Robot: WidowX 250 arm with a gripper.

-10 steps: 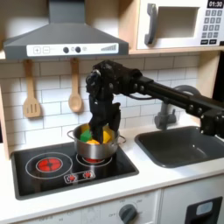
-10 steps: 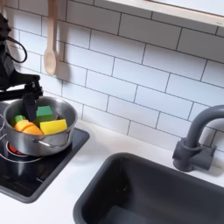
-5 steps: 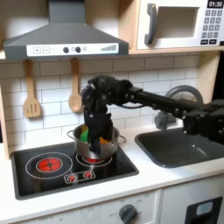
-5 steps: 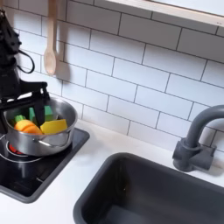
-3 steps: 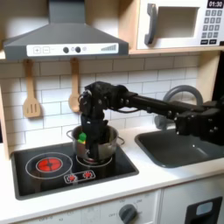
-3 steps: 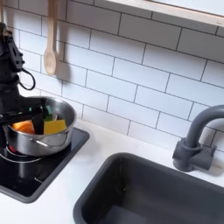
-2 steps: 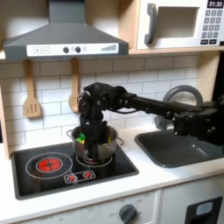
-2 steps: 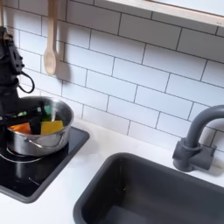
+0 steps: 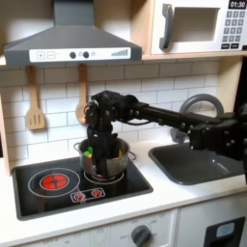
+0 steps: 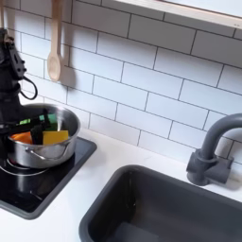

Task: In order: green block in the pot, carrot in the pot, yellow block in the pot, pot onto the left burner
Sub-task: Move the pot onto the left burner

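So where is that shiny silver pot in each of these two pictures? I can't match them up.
First exterior view: the pot sits left of centre, on the right-hand side of the black cooktop.
Second exterior view: the pot sits at the picture's left edge, at mid-height.
Shared landmark: the wooden spoon hanging on the white tiles just above the pot in both exterior views.

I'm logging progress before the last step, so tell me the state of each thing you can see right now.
Pot: upright on the burner on the first exterior view's right, holding the toys.
Carrot: inside the pot.
Yellow block: inside the pot.
Green block: inside the pot.
Left burner: bare, nothing on it.
Gripper: lowered into the pot; open or shut, cannot tell.
Sink: empty.
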